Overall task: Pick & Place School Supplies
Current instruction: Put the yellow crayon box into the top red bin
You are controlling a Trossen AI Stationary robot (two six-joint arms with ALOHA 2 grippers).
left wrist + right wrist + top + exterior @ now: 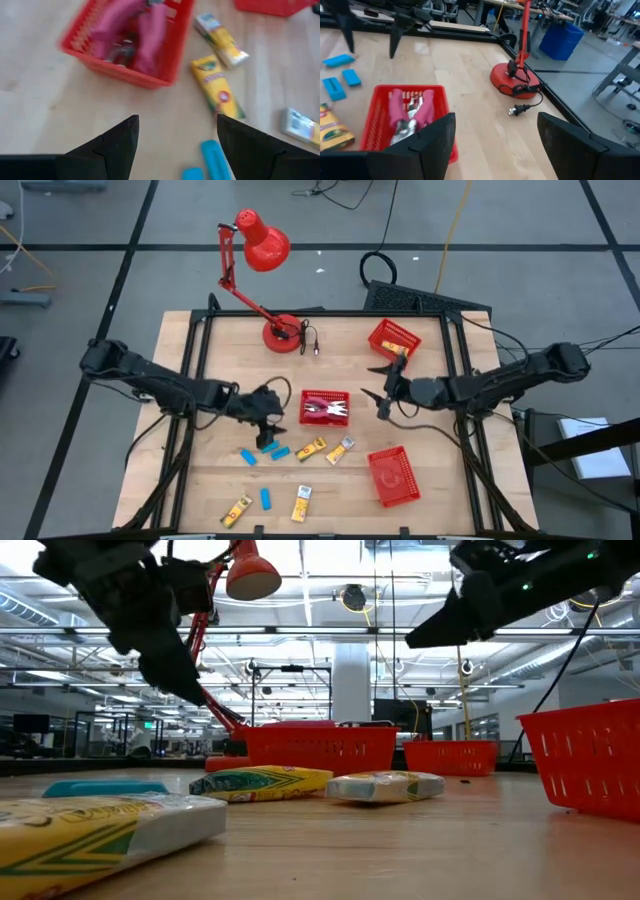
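Left gripper [268, 423] hovers wide and empty above blue blocks [277, 450]; right gripper [378, 397], also wide and empty, hangs beside the middle basket [324, 408] holding pink-handled tools [410, 116].

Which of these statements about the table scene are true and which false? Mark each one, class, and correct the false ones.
1. The middle basket holds pink-handled tools. True.
2. The left gripper is clamped on a blue block. False: its fingers are open and empty, above the table.
3. The red desk lamp stands at the far side of the table. True.
4. All the yellow packets already lie inside baskets. False: four lie loose on the wooden table.
5. The right gripper is open and holds nothing. True.
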